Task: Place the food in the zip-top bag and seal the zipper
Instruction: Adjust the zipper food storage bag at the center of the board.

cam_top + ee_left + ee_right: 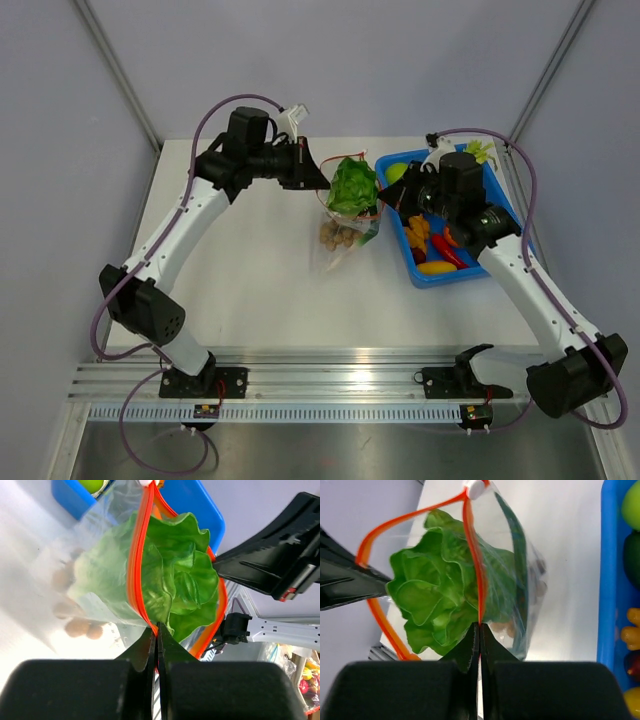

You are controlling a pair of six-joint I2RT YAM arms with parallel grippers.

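The clear zip-top bag hangs open between my two grippers. A green cabbage sticks out of its mouth, and a cluster of brown balls lies at its bottom. My left gripper is shut on one side of the orange-red zipper. My right gripper is shut on the other zipper side. The cabbage also shows in the left wrist view and in the right wrist view. A white slider sits at the zipper's far end.
A blue bin stands right of the bag, under my right arm. It holds a green apple, green onions, and orange, red and yellow pieces. A metal rail runs along the table's near edge.
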